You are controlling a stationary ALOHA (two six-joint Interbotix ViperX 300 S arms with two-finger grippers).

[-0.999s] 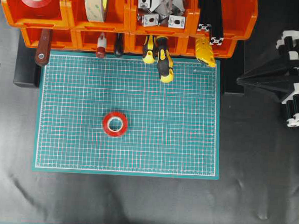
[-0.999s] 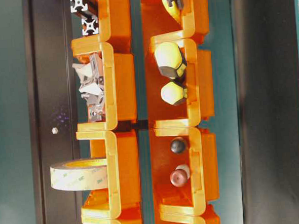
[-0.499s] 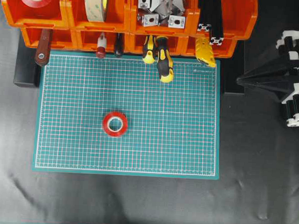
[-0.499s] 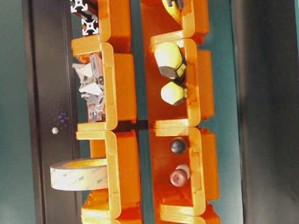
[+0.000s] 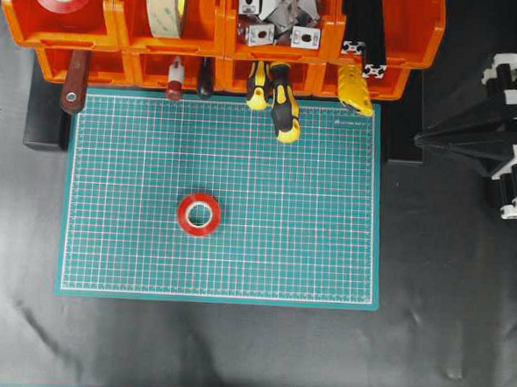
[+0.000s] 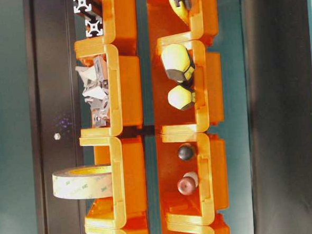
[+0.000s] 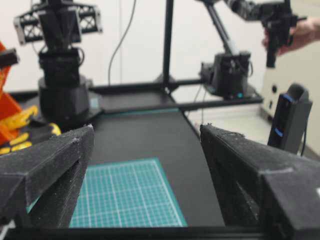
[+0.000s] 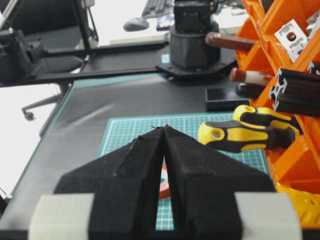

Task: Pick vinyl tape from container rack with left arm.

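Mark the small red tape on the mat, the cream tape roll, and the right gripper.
red tape (image 5: 199, 214): overhead view, its red band.
cream tape roll (image 5: 165, 4): overhead view, its outer face.
right gripper (image 8: 164, 131): right wrist view, its closed tips.

A wide black matte tabletop (image 5: 231, 350) carried a green gridded cutting mat (image 5: 308, 249) at its middle, and a thin teal border strip (image 8: 75, 84) ran along the tabletop's far edge. Beyond the tabletop stood a plain white wall (image 7: 145, 40), brightly and evenly lit, with a black upright metal frame post (image 7: 168, 40) rising in front of it and a thin dark cable (image 7: 125, 35) hanging beside that post. On the other side of the tabletop, a black office chair on a wheeled base (image 8: 45, 65) stood on a pale floor (image 8: 20, 150).
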